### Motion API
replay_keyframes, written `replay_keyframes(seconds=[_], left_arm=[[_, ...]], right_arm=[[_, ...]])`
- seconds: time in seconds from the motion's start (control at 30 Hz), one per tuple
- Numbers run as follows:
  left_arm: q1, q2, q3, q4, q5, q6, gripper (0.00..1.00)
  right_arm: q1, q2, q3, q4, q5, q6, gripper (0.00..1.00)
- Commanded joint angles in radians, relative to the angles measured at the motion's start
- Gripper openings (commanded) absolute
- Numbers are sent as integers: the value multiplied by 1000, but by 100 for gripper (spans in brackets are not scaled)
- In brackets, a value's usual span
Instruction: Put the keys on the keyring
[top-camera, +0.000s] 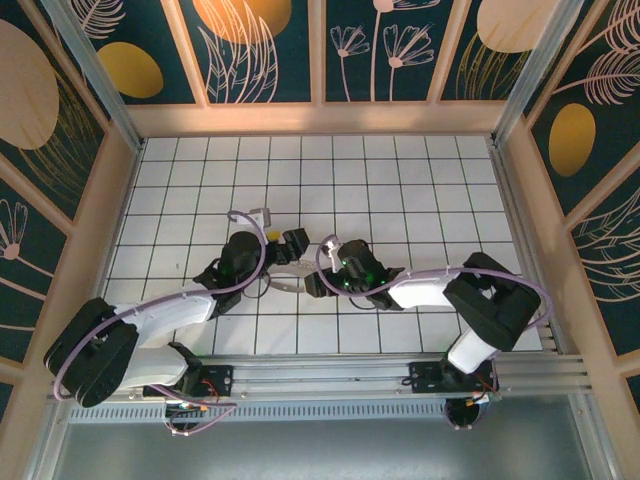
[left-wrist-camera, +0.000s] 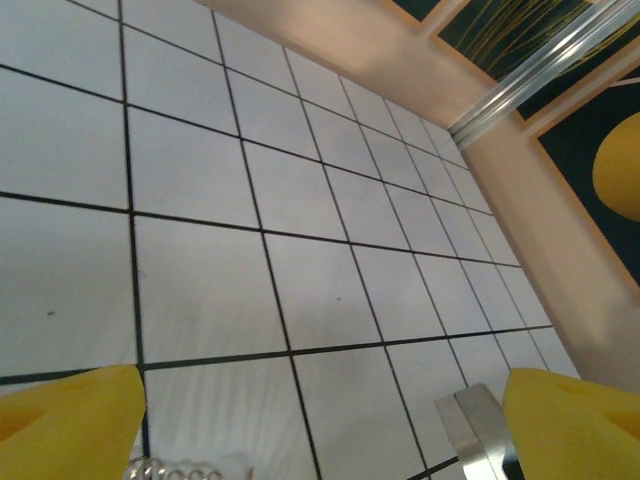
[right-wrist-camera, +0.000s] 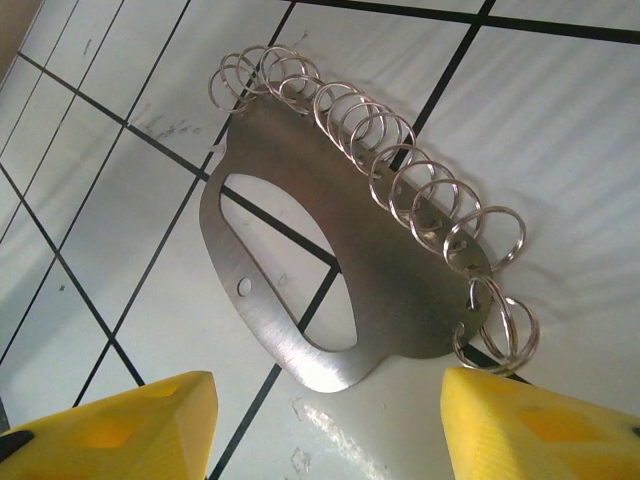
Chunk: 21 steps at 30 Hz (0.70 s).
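Note:
The keyring (right-wrist-camera: 420, 290) is a flat silver plate with an oval cut-out and a row of wire rings along one edge. It lies on the white tiled floor (right-wrist-camera: 560, 130), just beyond my right gripper (right-wrist-camera: 330, 425), whose yellow fingertips (right-wrist-camera: 120, 430) stand apart with nothing between them. From above, the keyring (top-camera: 285, 284) sits between the two arms. My left gripper (left-wrist-camera: 322, 425) is open over bare tile; a few rings (left-wrist-camera: 170, 470) show at the bottom edge, and my right arm's wrist camera sits by its right fingertip (left-wrist-camera: 575, 420). The keys are out of view.
Wooden walls with floral panels (top-camera: 320, 50) close in the tiled floor at the back and both sides. A metal rail (top-camera: 330, 375) runs along the near edge by the arm bases. Purple cables (top-camera: 250, 225) loop over both wrists. My left gripper (top-camera: 278, 262) and right gripper (top-camera: 320, 270) nearly meet.

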Motion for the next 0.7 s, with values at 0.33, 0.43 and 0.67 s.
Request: replay_keyframes(seconds=[0.33, 0.43, 0.67], left_arm=[[3, -63, -65, -21, -41, -22, 93], [3, -69, -70, -20, -43, -23, 93], [3, -71, -76, -21, -46, -17, 93]], right_arm=[[-11, 121, 125, -36, 8, -76, 59], [-27, 131, 131, -39, 10, -82, 59], [-49, 67, 123, -65, 28, -107, 59]])
